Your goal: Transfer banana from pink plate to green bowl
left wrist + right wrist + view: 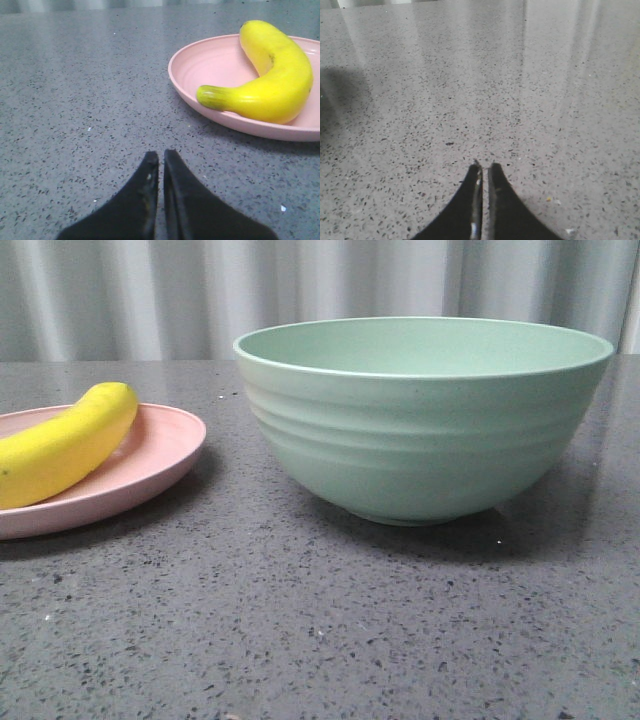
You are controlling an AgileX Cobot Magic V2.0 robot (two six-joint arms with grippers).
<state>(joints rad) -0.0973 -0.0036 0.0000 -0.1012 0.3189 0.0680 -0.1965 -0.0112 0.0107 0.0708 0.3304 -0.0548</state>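
In the left wrist view, the nearest thing is the left gripper (pixel 161 157). Its two black fingers are pressed almost together, with only a thin slit between them, and they hold nothing. It is above the grey speckled table (pixel 90 100), and the pink plate (pixel 200 70) lies a little beyond it, apart from the fingertips. The banana (pixel 277 75) lies inside this plate, curved, with its greenish stem end (pixel 212 96) turned toward the gripper side and resting near the plate rim.

In the right wrist view, the right gripper (pixel 483 167) is also clenched, with the fingers nearly touching and nothing between them. Only bare speckled table surface is seen in front of it.

In the front view, neither gripper is seen. The pink plate (pixel 170 455) is at the left and is cut by the picture edge. The banana (pixel 70 440) rests on it, and its blunt end reaches up over the far rim. The green bowl (pixel 425 430) stands upright on the table (pixel 300 620) at the right of the plate, near but not touching. Behind everything hangs a pale pleated curtain (pixel 300 290)
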